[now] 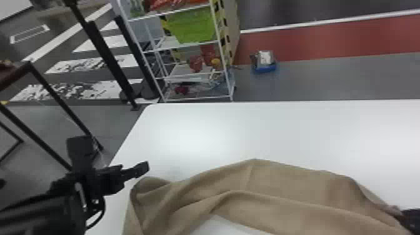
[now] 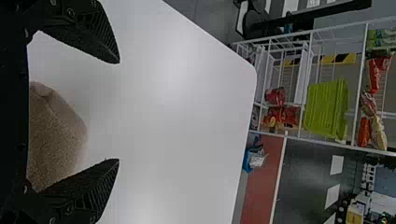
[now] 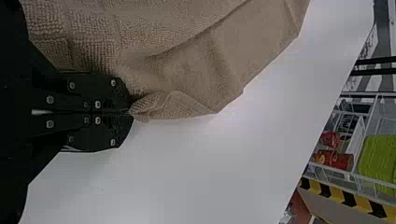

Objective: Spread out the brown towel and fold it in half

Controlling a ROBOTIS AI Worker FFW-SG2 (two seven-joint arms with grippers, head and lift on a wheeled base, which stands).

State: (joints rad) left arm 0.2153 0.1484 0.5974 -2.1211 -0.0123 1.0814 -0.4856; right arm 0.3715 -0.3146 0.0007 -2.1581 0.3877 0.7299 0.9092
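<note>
From my end of the link, I have the brown terry-cloth towel (image 1: 265,179) lying in loose folds across the lower middle and lower right of the head view, on the smooth white round-cornered worktop (image 1: 250,131). My black two-fingered right hand (image 3: 131,112) is closed on a gathered corner of it, at the head view's lower right edge. My matching black left hand (image 2: 117,111) is open and empty, fingers wide apart, at the lower left, near the towel's rumpled left end. I judge I'm in the spreading step; the fold has to wait. Next I'd want the left hand to pinch a corner or edge at that end while the right keeps its grip, then draw both apart to flatten the creases. I can't tell which layer it would catch.
</note>
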